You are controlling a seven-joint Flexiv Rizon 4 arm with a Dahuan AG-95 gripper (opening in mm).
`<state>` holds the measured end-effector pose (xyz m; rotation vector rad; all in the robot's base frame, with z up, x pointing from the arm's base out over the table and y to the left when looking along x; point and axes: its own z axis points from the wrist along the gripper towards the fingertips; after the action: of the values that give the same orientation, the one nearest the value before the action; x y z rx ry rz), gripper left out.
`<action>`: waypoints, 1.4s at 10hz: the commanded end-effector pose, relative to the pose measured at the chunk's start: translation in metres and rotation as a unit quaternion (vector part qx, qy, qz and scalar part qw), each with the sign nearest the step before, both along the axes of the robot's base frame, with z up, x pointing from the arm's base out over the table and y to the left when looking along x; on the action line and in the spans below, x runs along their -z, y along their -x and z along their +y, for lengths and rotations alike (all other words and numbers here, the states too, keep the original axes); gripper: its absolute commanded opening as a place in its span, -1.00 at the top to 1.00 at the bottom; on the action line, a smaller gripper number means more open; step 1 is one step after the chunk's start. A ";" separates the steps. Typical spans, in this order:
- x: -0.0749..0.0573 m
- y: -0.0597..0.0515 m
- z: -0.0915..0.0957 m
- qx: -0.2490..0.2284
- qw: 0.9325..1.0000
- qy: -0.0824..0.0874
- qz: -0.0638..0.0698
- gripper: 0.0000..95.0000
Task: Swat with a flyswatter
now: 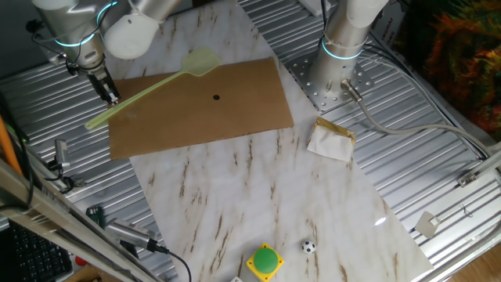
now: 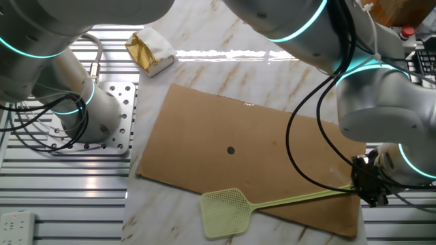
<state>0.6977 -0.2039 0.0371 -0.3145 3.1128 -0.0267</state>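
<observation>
Claw [image 1: 111,97] shut beside the flyswatter [image 1: 160,80] handle end, at the brown board's [image 1: 227,117] edge. Paddle head overhangs a long edge. Marble bench [image 1: 258,196] beyond lies open.

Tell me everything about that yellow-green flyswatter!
The flyswatter looks like pale yellow-green, see-through plastic. It has a long thin handle and a flat squarish mesh head. The tool is shut beside the handle near its far end. The handle stretches across one end of the brown board, and the head sticks out past the board's edge over the marble table. Whether the head touches anything cannot be told.
</observation>
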 end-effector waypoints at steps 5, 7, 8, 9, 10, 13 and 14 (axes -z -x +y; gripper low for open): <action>0.001 0.000 0.000 -0.001 1.000 0.001 -0.008 0.60; 0.001 0.000 0.000 -0.002 1.000 0.001 -0.009 0.20; 0.001 0.000 0.000 -0.001 1.000 0.000 -0.011 0.20; 0.001 0.000 0.000 -0.001 1.000 0.000 -0.011 0.20; 0.001 -0.001 0.000 -0.001 1.000 0.000 -0.011 0.20; 0.001 -0.001 0.000 -0.001 1.000 0.000 -0.010 0.20; 0.002 -0.001 0.000 -0.002 1.000 0.000 -0.010 0.20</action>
<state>0.6986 -0.2038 0.0350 -0.3194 3.0932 -0.0284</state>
